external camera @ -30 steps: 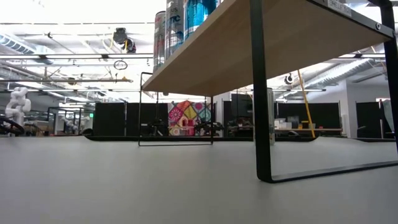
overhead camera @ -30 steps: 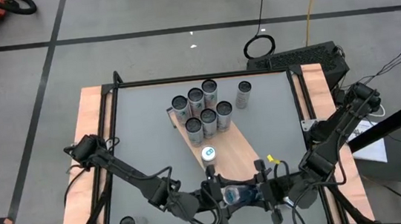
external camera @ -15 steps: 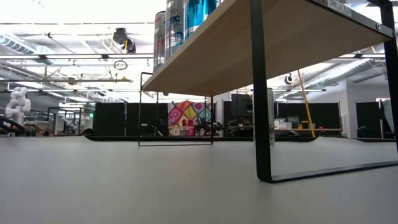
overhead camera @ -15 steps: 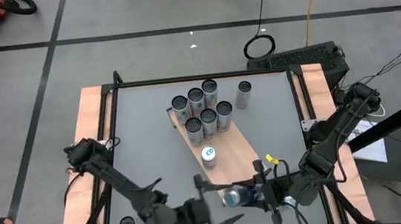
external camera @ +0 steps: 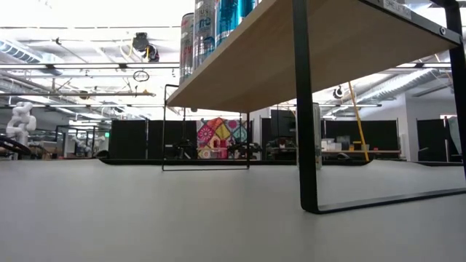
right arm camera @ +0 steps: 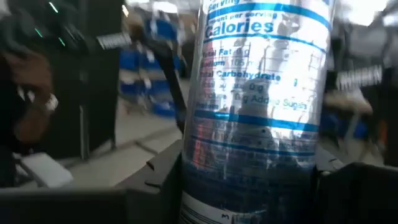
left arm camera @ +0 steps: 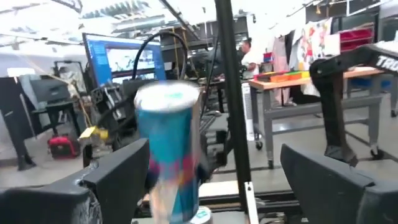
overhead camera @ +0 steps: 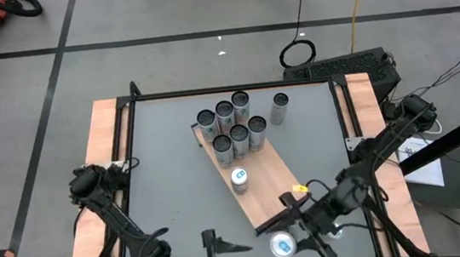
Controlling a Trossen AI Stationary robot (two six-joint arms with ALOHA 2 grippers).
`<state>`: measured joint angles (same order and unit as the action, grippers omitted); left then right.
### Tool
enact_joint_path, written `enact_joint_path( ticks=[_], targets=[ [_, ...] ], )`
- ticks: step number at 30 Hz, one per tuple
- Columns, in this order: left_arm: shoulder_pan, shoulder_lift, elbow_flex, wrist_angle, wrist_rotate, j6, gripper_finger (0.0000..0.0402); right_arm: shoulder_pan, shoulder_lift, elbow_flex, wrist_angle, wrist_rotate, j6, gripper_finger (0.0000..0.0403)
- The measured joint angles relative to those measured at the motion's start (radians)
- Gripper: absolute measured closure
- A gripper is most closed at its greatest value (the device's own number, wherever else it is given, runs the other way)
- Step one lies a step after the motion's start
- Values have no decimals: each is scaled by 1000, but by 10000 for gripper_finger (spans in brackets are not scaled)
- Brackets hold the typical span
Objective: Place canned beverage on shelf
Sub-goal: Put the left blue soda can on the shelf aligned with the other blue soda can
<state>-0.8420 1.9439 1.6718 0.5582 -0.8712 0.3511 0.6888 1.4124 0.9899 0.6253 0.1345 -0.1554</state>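
Seven cans already stand on the long light-brown wooden shelf [overhead camera: 257, 181]. Right gripper [overhead camera: 289, 240], jaws clamped on a silver-and-blue beverage can [overhead camera: 282, 245], hovers just off its near end, unplaced. Left gripper [overhead camera: 217, 250], jaws apart, waits nearby.

A glossy, silvery metal skin with blue printed bands was shown on the canned beverage [right arm camera: 261, 106] clamped in the right tool [overhead camera: 297, 239], and a shiny metal lid was seen on top of it. The shelf [overhead camera: 265, 180] was faced in smooth, matt, light-brown wood grain, with thin dark metal legs [external camera: 306, 109] beneath. The surface [overhead camera: 167, 178] was covered in a smooth, matt grey sheet, bordered by pale bare wood side boards [overhead camera: 100, 151]. The fingers [left arm camera: 118, 180] of the left tool [overhead camera: 213, 254] appeared as dark, matt plastic.
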Motion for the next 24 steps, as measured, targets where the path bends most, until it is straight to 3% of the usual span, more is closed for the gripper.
enact_joint_path(
  ticks=[14, 19, 24],
  targets=[
    [142, 6, -1, -165, -20, -241, 38, -15, 30, -7, 202, -1, -113, 239],
    [181, 7, -1, -259, 75, -322, 38, -16, 48, -7, 239, 57, -149, 239],
    [208, 7, -1, -344, 105, -372, 38, -29, 48, -7, 231, 76, -153, 239]
  ],
)
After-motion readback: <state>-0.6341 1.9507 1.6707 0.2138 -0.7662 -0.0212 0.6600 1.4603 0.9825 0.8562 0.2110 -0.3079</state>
